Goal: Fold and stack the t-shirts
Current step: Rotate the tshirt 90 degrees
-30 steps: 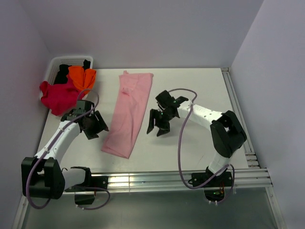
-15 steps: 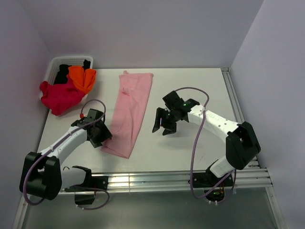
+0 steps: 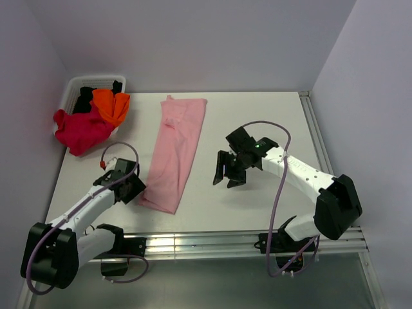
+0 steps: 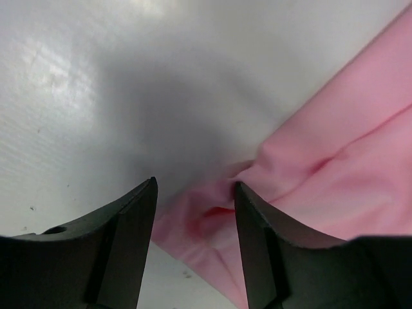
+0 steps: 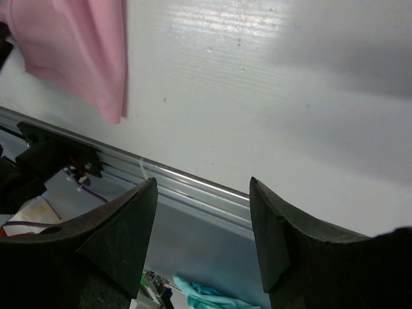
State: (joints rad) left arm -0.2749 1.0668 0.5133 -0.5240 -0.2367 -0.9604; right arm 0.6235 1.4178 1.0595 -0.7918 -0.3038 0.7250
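The left gripper [image 3: 133, 187] is seen with jaws apart, straddling the near-left hem of the pink t-shirt [image 3: 175, 149], which is laid flat on the table [image 3: 270, 116], long axis running 1 to 7 o'clock. The right gripper [image 3: 230, 177], parted and empty, is held clear at the shirt's 3 o'clock; the left arm is judged nearer.

A: Surface [image 3: 270, 122]: white, flat. Metal rails [image 3: 314, 125] along its right and near edges.
B: Lying on it?
A: Pink t-shirt [image 3: 175, 151], folded into one long strip, slanting from mid far edge toward the near-left. White basket [image 3: 71, 88] in the far-left corner.
B: Anything else touching?
A: Crimson shirt [image 3: 80, 129] spills over the basket's near rim onto the surface, by the left edge.
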